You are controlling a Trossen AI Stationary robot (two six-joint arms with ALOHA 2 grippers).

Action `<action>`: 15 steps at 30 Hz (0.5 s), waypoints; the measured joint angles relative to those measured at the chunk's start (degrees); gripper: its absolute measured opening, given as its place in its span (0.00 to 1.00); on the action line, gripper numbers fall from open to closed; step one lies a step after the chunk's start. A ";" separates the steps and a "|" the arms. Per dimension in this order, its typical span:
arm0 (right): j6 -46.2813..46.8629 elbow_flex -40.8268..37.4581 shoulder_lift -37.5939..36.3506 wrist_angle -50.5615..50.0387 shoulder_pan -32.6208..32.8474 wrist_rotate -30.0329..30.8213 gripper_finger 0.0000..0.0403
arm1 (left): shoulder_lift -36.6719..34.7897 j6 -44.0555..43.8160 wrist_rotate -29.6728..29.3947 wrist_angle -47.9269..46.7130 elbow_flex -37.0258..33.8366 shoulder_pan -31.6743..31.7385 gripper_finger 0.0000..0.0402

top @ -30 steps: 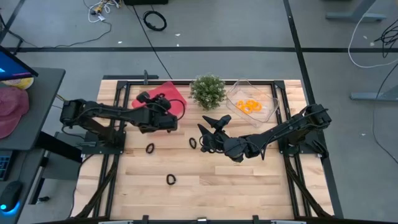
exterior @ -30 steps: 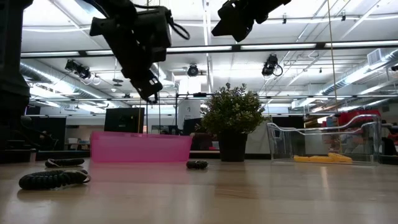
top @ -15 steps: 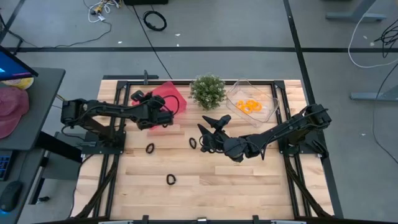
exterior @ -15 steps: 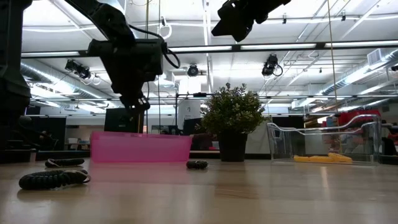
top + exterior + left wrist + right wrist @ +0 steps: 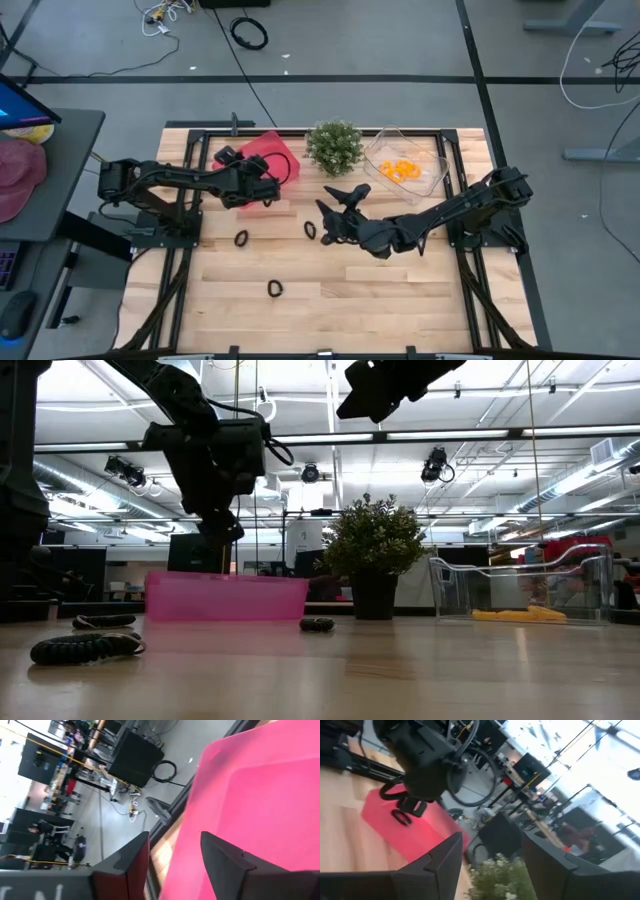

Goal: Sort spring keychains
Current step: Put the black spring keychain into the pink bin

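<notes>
Tabletop: wooden, both arms over its far half. Pink bin sits near the far edge, left of centre; potted plant just beside it to the right; clear tray right of the plant, toward the far right corner. Left hand hangs over the pink bin, fingers apart with only the bin's side and the table's edge showing between them. From the right wrist view a small black spring keychain hangs at that hand's tips above the bin; cannot tell if it is gripped. Right hand is raised over the tabletop's middle, fingers spread, nothing between them. Orange spring keychains are piled in the clear tray. Three black spring keychains lie loose on the tabletop: one just beside the right hand, one left of centre, one nearer the front edge.
</notes>
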 joint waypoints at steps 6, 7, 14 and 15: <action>15.98 0.00 0.00 -9.72 -4.23 -13.79 0.52 | -1.16 2.85 4.74 4.60 0.00 -0.02 0.45; 18.80 0.00 0.00 -11.74 -5.31 -17.17 0.52 | -1.83 3.49 6.18 6.00 0.00 -0.02 0.45; 29.34 0.00 0.00 -24.28 -11.53 -43.94 0.52 | -9.26 6.62 13.25 10.91 0.00 -1.89 0.45; 30.15 0.00 0.00 -25.74 -12.08 -48.16 0.52 | -10.62 6.62 13.57 11.18 0.00 -2.58 0.45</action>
